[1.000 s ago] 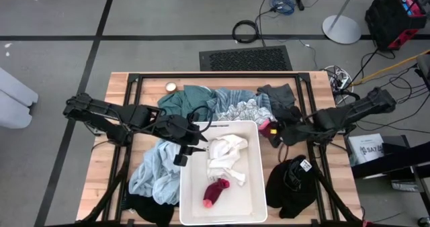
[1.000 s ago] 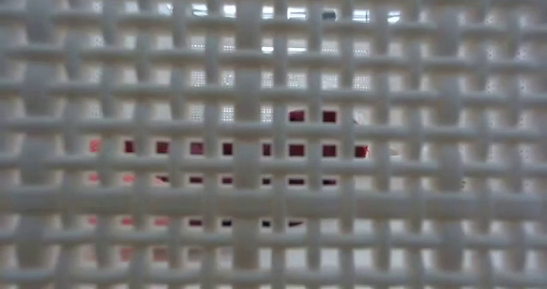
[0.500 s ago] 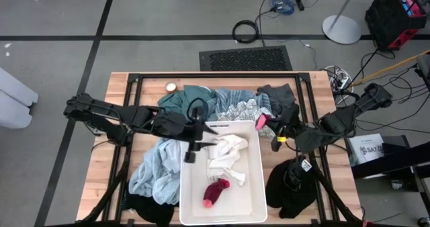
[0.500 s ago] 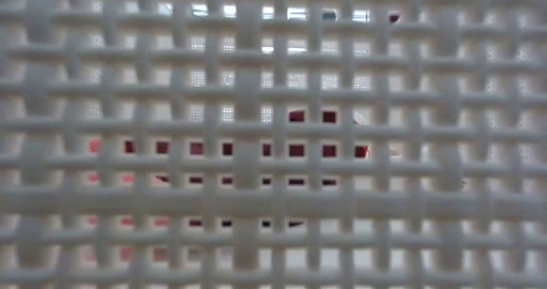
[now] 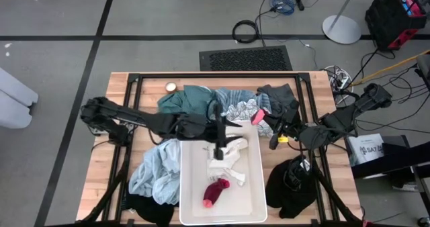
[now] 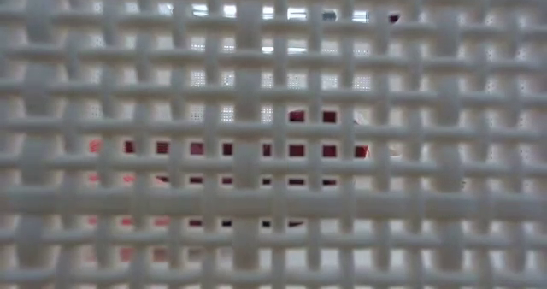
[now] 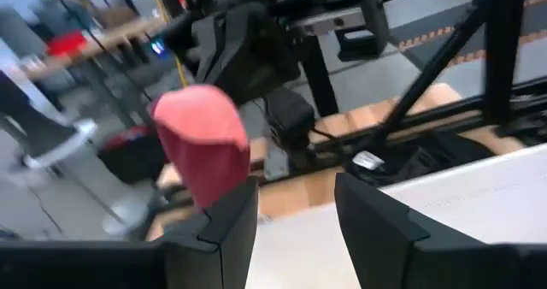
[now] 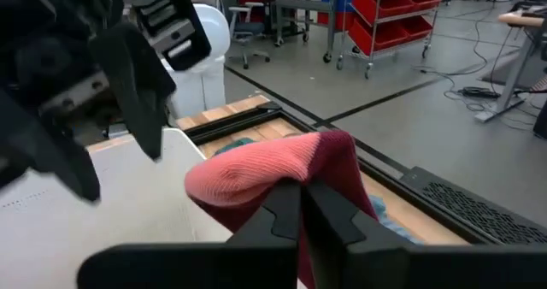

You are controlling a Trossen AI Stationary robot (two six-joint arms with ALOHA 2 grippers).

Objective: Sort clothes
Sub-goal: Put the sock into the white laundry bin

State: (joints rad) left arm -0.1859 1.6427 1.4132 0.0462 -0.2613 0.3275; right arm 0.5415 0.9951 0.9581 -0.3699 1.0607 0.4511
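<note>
Bin (image 5: 252,187), nearest the table's front edge: white, rectangular, holding a magenta sock (image 5: 215,190) at its near end and a white garment (image 5: 228,156) mid-bin, so a first part of the sorting looks done. Left gripper (image 5: 220,141): hovering over the bin's far half above the white garment, fingers spread with nothing between them. Flanking the bin — a light blue garment (image 5: 153,173) and a black piece (image 5: 144,210) on the left, a black heap (image 5: 292,185) on the right. Right gripper (image 5: 269,123): just beyond the bin's far right corner, raised, fingers pressed together on a pink sock (image 8: 273,173), which hangs clear of the table. Farther back, the unsorted pile: teal garment (image 5: 189,98), striped garment (image 5: 235,106), dark grey garment (image 5: 279,96), lying against one another along the far side. Low view: filled by the bin's lattice wall, red showing through. Status — early; most garments are outside the bin, and the pink sock likely goes in next beside its mate.
</note>
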